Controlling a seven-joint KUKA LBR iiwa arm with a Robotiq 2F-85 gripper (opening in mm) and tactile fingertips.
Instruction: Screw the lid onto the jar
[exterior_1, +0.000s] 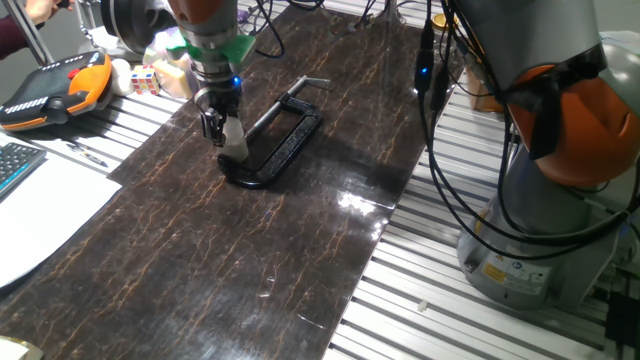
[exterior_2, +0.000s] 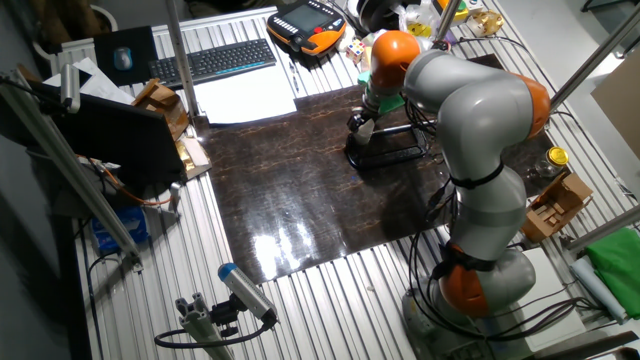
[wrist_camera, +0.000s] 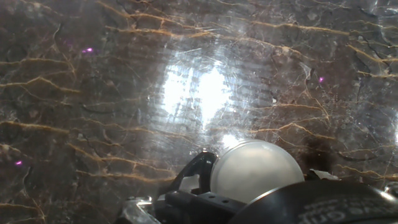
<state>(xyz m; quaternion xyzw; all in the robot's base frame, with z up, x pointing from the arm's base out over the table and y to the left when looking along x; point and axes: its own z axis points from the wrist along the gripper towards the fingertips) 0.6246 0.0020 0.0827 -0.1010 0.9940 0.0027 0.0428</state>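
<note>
Whitish and shiny, the jar sits clamped in the gripper. It hangs just beside the black C-clamp

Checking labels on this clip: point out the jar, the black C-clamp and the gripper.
jar (exterior_1: 235, 139), one fixed view, whitish side wall.
black C-clamp (exterior_1: 290, 140), one fixed view, long frame bar.
gripper (exterior_1: 219, 127), one fixed view, between fingertips.

Opposed overviews; close, perhaps downward hand view.

Table top: dark marble-look sheet, glossy, glare patches. Lid: translucent whitish plastic, smooth, matt. C-clamp: black metal, semi-gloss. Surrounding bench: ribbed bare metal.
</note>
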